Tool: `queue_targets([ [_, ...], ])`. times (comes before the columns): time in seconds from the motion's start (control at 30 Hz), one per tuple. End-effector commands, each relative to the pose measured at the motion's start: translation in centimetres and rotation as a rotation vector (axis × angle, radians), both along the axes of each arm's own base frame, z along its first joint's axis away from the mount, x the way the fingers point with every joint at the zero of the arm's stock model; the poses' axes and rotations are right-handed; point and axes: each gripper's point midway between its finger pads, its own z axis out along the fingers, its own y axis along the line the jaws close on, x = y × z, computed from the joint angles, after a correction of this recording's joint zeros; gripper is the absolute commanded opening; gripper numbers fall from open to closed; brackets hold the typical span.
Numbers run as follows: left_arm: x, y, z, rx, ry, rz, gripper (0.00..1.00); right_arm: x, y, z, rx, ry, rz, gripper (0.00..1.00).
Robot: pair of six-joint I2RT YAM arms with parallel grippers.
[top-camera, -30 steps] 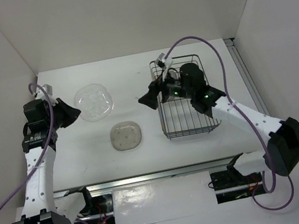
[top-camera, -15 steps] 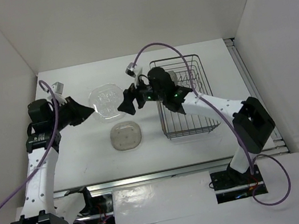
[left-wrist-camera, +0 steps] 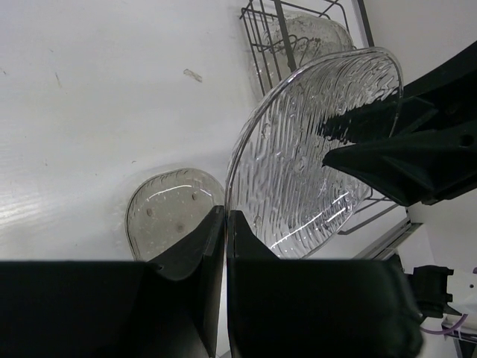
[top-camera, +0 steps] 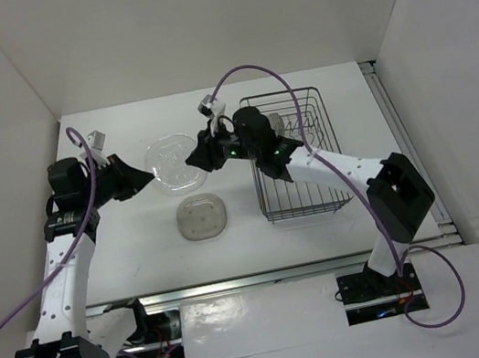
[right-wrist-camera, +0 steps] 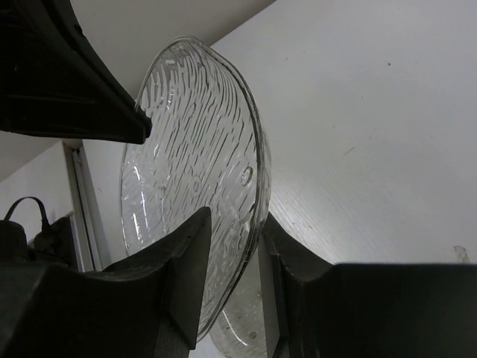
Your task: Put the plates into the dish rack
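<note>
A clear ribbed plate (top-camera: 169, 159) hangs tilted above the table between both arms. My left gripper (top-camera: 148, 178) is shut on its left rim (left-wrist-camera: 226, 216), and the plate (left-wrist-camera: 313, 149) stands on edge just past the fingers. My right gripper (top-camera: 191, 157) is still part open around the opposite rim, one finger at each face of the plate (right-wrist-camera: 194, 171) around (right-wrist-camera: 235, 216). A smoky plate (top-camera: 202, 216) lies flat on the table below. The dark wire dish rack (top-camera: 303, 196) stands to the right, with another clear plate (left-wrist-camera: 313, 33) upright at its far end.
White walls close in the table on the left, back and right. The right arm's forearm (top-camera: 330, 163) crosses over the rack. The purple cables arch above both arms. The smoky plate (left-wrist-camera: 171, 216) lies nearer me than the held one.
The right arm swung left from over the rack to the clear plate, and its jaws narrowed around the rim. The left gripper carried the plate right.
</note>
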Motion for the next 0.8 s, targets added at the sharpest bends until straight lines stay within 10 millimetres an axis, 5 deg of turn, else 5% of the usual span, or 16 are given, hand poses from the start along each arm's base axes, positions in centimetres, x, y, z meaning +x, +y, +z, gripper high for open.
queue_targets([
  [0.0, 0.1, -0.5, 0.6, -0.018, -0.017, -0.018, 0.0, 1.0, 0.9, 2.8, 0.058, -0.071, -0.031, 0.38],
  [0.17, 0.3, 0.0, 0.3, -0.009, -0.001, 0.02, 0.0, 0.7, 0.5, 3.2, 0.053, -0.067, -0.04, 0.57],
  [0.4, 0.5, 0.5, -0.1, 0.005, 0.009, 0.051, 0.0, 1.0, -0.1, 3.6, 0.039, -0.086, -0.072, 0.56],
  [0.53, 0.6, 0.7, -0.1, 0.011, 0.009, 0.063, 0.0, 1.3, -0.3, 3.3, 0.029, -0.079, -0.09, 0.47],
  [0.77, 0.6, 0.5, -0.1, 0.007, 0.009, 0.055, 0.0, 1.4, 0.4, 3.0, 0.015, -0.067, -0.089, 0.06],
])
